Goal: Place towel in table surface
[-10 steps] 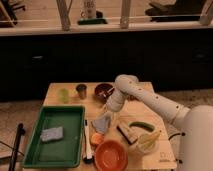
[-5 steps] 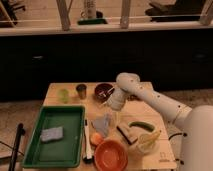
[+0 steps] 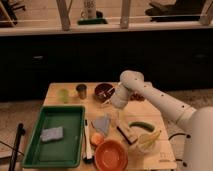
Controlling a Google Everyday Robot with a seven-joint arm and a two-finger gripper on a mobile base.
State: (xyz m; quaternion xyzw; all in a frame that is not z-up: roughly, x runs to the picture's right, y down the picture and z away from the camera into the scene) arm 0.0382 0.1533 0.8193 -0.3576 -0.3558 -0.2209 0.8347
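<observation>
The grey towel is a crumpled cloth near the middle of the wooden table, just right of the green tray. My gripper is at the end of the white arm, which reaches in from the right. The gripper is directly above and slightly right of the towel, close to its top edge. The towel does not hang from the gripper but rests on the table.
A green tray with a grey sponge fills the left. A green cup, a metal cup and a dark bowl stand at the back. An orange bowl, an orange fruit, a cucumber and a banana crowd the front.
The arm's wrist has shifted slightly to the right. The towel has stayed almost where it was, under the gripper.
</observation>
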